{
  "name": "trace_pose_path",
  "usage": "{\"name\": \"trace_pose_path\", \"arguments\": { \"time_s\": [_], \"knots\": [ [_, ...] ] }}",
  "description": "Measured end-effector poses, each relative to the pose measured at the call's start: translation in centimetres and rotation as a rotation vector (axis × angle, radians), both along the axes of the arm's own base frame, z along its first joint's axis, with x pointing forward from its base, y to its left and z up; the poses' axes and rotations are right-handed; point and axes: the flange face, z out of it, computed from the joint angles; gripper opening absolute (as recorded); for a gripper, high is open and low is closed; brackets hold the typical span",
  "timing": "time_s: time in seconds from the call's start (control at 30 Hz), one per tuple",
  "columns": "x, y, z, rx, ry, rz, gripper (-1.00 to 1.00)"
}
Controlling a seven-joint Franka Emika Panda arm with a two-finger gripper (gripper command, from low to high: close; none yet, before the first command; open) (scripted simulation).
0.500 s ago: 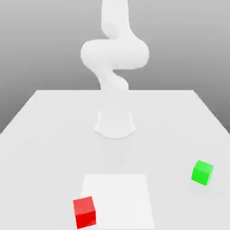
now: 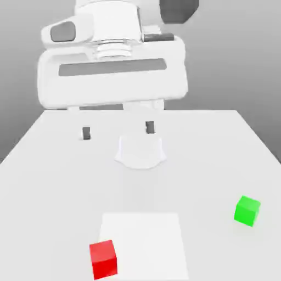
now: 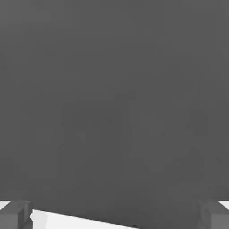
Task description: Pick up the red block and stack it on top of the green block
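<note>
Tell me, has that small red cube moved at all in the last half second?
No. The small bright red cube sits at the same corner of the pale square patch on the white table, on the exterior view's left.

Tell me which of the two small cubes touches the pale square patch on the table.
The small bright red matte cube: it overlaps the patch's corner on the exterior view's left. The green cube sits apart, on the right.

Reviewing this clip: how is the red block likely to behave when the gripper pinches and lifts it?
The red block looks like a plain cube with flat faces, so it probably sits stable and won't roll. Its parallel sides should suit the open gripper, likely staying rigid when pinched. The matte faces suggest little slipping, though weight can't be judged.
</note>
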Motion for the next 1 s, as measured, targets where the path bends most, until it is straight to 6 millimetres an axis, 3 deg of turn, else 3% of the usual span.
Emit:
{"name": "trace_pose_path", "arguments": {
  "time_s": [0.13,0.3,0.47,0.5,0.73,0.9,1.0],
  "knots": [
    [0.0,-1.2,-7.5,-0.029,0.109,0.037,0.00],
    [-1.6,-2.7,-16.4,-0.078,0.244,0.087,0.00],
    [-2.2,-3.2,-23.4,-0.097,0.284,0.105,0.00],
    [-2.3,-3.3,-24.7,-0.096,0.286,0.105,-1.00],
    [-2.3,-3.3,-25.0,-0.096,0.287,0.105,-1.00],
    [-2.4,-2.8,-19.7,-0.096,0.287,0.112,-1.00],
    [-2.6,2.9,-18.6,-0.103,0.285,0.205,-1.00]
  ]
}}
